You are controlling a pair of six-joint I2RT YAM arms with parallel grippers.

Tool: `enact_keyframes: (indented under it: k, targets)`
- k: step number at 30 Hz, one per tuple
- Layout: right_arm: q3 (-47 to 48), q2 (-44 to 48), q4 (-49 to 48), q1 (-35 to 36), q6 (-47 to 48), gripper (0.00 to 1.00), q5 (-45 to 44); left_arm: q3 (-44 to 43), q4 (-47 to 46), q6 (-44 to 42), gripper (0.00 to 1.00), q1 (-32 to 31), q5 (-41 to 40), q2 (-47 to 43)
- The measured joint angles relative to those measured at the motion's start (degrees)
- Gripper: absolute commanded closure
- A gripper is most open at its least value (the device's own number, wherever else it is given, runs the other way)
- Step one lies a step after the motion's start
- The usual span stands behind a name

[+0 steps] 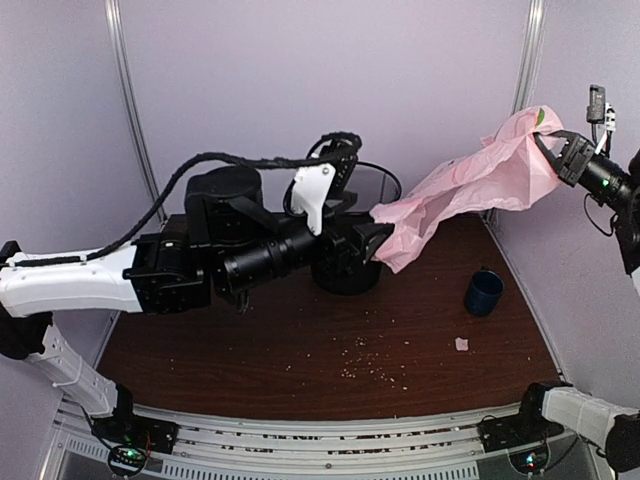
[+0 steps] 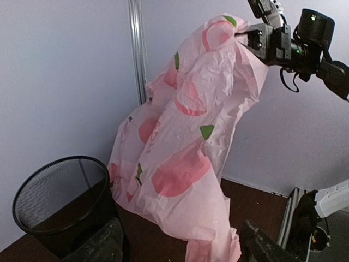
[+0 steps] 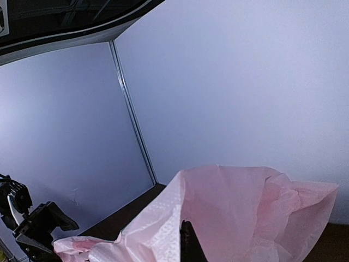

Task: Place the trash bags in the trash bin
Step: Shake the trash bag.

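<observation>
The pale-pink trash bag [image 1: 470,185] with red round prints hangs stretched in the air, its top held high at the right. My right gripper [image 1: 550,150] is shut on the bag's top; in the right wrist view the bag [image 3: 256,213] drapes over the gripper [image 3: 188,243]. My left gripper [image 1: 378,240] is open at the bag's lower end, beside the black wire-mesh trash bin [image 1: 345,272], which my left arm partly hides. In the left wrist view the bag [image 2: 185,147] hangs between the spread jaws of my left gripper [image 2: 181,240], and the bin [image 2: 54,202] stands upright to its left.
A small dark-blue mug [image 1: 484,292] stands on the brown table at the right. A white scrap [image 1: 461,344] and scattered crumbs [image 1: 365,370] lie toward the front. Grey walls and a metal post [image 2: 137,49] close in the back and sides.
</observation>
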State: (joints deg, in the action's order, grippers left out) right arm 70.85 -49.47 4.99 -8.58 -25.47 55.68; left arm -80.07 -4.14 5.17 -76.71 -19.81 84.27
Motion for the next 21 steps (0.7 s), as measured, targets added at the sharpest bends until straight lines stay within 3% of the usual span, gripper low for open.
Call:
enact_keyframes:
  k: [3, 7, 10, 15, 21]
  targets:
    - [-3.0, 1.4, 0.8, 0.1, 0.0, 1.0, 0.0, 3.7, 0.4, 5.3, 0.13, 0.0, 2.4, 0.9]
    - [-4.9, 2.6, 2.2, 0.1, 1.0, 1.0, -0.5, 12.5, -3.8, 15.8, 0.14, 0.0, 6.1, -0.8]
    - [-5.8, 3.9, 2.4, 0.1, 2.2, 1.0, -1.1, 22.2, -9.9, 22.8, 0.19, 0.0, 10.8, -3.3]
    - [-9.4, 5.8, 2.5, 0.1, 3.5, 1.0, -1.9, 27.4, -19.1, 29.3, 0.42, -0.7, 17.1, -2.1]
    - [-12.4, 6.1, 2.7, 0.1, 5.0, 1.0, -3.2, 27.6, -28.7, 32.7, 0.43, -2.6, 20.0, -0.5]
